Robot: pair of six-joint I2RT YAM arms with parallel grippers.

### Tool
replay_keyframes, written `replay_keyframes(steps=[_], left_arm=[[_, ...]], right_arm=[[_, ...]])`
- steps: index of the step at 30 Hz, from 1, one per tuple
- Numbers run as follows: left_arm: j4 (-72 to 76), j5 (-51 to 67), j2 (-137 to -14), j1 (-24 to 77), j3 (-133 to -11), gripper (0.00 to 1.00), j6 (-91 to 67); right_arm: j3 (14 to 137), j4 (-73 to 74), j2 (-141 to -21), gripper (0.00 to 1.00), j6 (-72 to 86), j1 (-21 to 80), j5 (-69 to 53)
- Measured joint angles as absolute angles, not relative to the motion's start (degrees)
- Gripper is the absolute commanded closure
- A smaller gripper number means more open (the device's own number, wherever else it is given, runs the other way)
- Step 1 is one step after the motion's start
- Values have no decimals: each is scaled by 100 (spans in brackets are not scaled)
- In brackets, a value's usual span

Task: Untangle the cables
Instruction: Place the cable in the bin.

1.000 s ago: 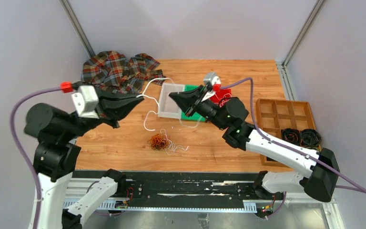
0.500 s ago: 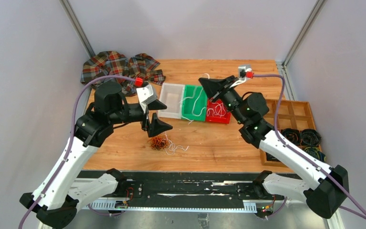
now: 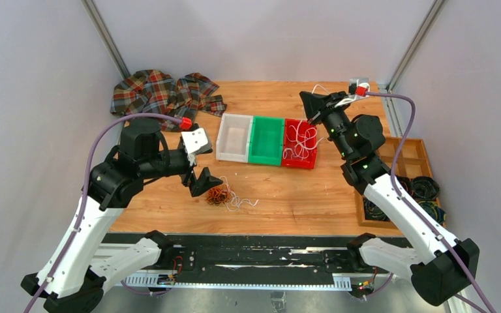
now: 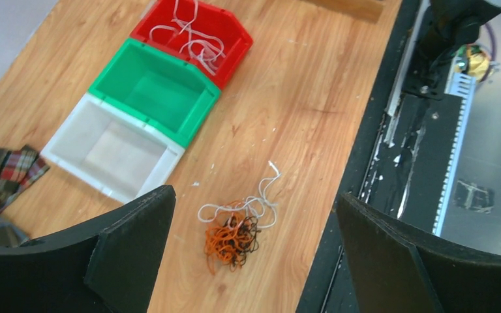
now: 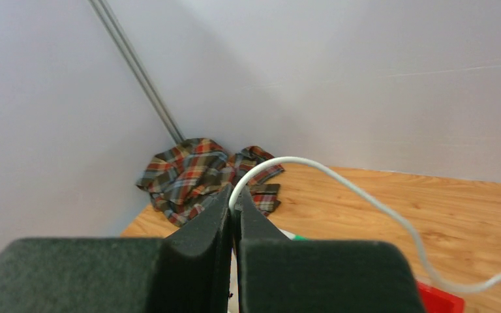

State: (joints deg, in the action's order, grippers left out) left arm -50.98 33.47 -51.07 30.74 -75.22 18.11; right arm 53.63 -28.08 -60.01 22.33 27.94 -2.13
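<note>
Trouble is most likely at the right claw (image 5: 235, 202), which is pressed together on a thin white cable (image 5: 339, 179) and holds it in the air at the 12 o'clock side of the red bin (image 3: 299, 164). The rest of that cable lies looped inside the bin. Any further pull away from the bin would probably drag those loops over the rim, or shift the bin itself if it is light. Letting go from this spot could drop the pinched end on the tabletop (image 3: 313, 195) beyond the rim rather than inside.

The left claw (image 4: 254, 195) is spread wide and holds nothing. It hangs over the tangle (image 4: 231, 238) of orange, black and white strands, which lies on the bare wood at about 6 o'clock from the white bin (image 3: 233, 137) and touches none of the bins. Coming straight down and closing would likely take the whole clump at once, so a lift would tighten the knot instead of freeing one strand. The strands are far thinner than the pads, so a single one may also slip out of the pinch.
</note>
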Motion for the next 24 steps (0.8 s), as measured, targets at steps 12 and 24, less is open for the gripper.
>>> replay_keyframes(steps=[12, 24], left_arm=[[-5627, 2331, -5033, 3081, -7511, 2, 1892], [-5900, 2128, -4930, 3083, -7511, 2, 2110]], right_arm=[[5387, -2482, -6152, 99, 1288, 2724, -189], [5518, -2418, -6490, 99, 993, 2722, -333]])
